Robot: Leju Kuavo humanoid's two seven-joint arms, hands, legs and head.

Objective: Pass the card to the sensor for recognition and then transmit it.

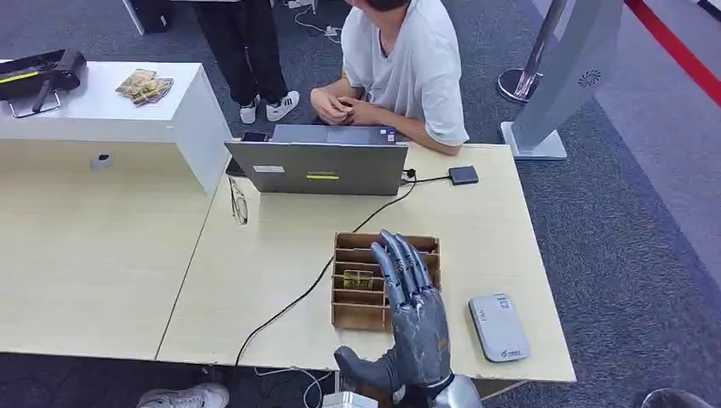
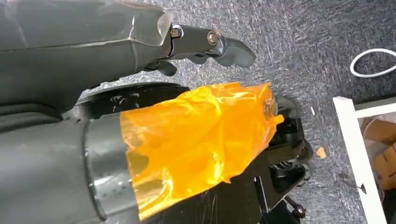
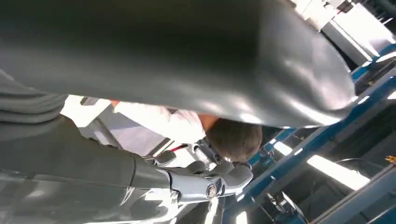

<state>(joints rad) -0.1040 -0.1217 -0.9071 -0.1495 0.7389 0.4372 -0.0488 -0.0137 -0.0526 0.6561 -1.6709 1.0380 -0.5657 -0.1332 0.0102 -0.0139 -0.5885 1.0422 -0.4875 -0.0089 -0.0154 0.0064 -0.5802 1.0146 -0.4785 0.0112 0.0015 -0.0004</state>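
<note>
Wooden slotted card rack [image 1: 357,299] sits on the desk [image 1: 476,238] with a card [image 1: 358,277] lying in one middle slot. Hovering over the rack's right side, the right robot hand [image 1: 414,308] is spread and holds nothing. It should come down leftward onto that slot and pinch the card's edge, then swing right to the grey card sensor [image 1: 498,327].

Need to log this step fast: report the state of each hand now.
Left hand: hangs low over the carpet, holds nothing; open or closed cannot be told.
Right hand: open, fingers straight and spread above the wooden card box, holding nothing.
</note>
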